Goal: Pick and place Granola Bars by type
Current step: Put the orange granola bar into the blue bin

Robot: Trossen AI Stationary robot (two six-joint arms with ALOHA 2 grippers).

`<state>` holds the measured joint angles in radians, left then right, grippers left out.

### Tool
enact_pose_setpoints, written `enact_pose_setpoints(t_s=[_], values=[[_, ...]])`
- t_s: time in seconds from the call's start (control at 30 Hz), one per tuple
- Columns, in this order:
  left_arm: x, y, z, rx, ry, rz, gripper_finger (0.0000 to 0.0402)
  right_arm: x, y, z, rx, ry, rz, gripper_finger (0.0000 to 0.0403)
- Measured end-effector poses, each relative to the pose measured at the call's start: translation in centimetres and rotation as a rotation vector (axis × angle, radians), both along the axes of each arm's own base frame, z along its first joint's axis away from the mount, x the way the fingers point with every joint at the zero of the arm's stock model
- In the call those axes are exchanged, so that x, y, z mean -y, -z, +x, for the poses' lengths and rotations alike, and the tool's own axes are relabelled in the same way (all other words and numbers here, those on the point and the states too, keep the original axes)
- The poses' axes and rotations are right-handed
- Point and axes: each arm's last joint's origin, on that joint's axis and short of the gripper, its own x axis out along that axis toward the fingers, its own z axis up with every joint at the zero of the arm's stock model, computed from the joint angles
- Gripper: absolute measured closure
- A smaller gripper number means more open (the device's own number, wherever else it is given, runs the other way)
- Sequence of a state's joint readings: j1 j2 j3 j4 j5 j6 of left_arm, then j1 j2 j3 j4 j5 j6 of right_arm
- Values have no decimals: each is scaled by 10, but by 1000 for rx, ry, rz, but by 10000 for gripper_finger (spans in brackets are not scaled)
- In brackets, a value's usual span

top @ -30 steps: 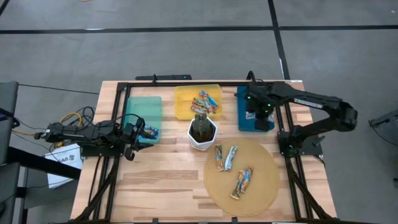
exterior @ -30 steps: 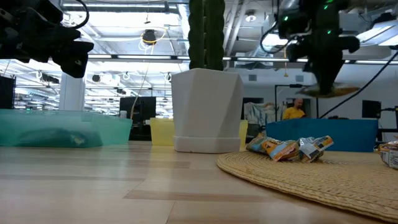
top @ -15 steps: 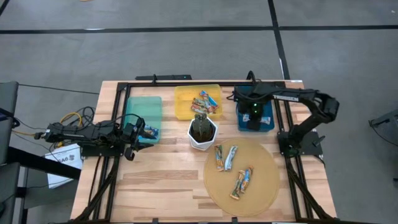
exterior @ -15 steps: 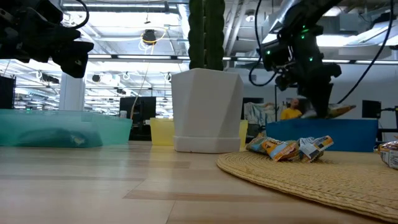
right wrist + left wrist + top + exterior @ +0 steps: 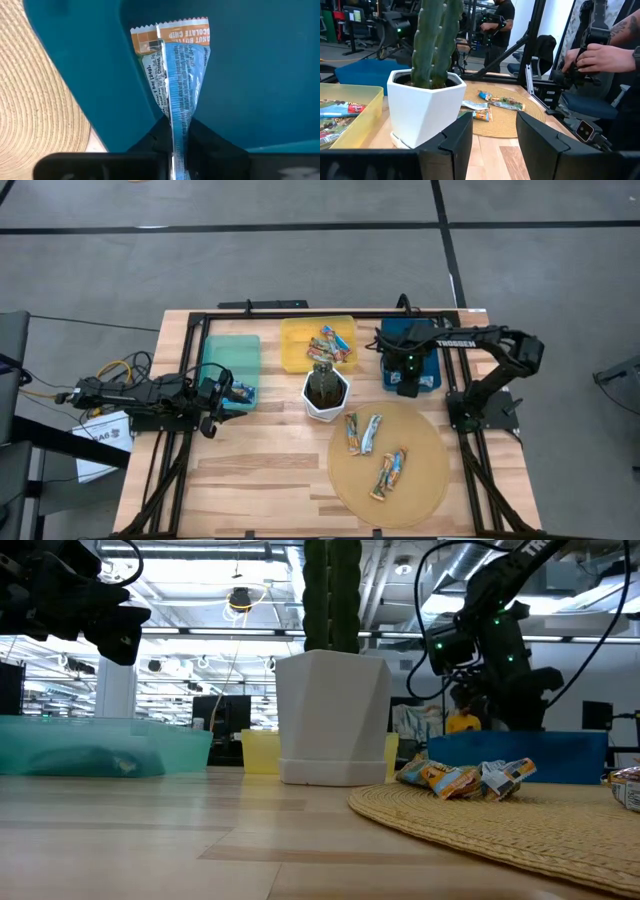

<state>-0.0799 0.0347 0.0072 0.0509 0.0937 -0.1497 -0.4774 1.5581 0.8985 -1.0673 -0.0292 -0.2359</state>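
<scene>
bar (image 5: 172,75) pinched in right claw (image 5: 172,134), over blue bin (image 5: 250,75)

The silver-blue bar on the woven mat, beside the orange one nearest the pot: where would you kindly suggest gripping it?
Come straight down on the silver-blue bar: it lies flat on the woven mat. Pinch across its narrow width, probably toward the end nearer the pot, where the gap to the orange bar looks widest.
</scene>
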Motion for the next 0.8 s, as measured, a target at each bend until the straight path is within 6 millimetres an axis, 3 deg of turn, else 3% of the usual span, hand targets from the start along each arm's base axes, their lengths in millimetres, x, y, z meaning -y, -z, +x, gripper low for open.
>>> enact_pose_setpoints(t_s=[0.43, 0.8], values=[[0, 0, 0, 0, 0, 0, 257, 0, 4, -1, 19, 2, -10, 340], [0, 0, 0, 0, 0, 0, 257, -4, -22, -11, 110, 69, -66, 339]])
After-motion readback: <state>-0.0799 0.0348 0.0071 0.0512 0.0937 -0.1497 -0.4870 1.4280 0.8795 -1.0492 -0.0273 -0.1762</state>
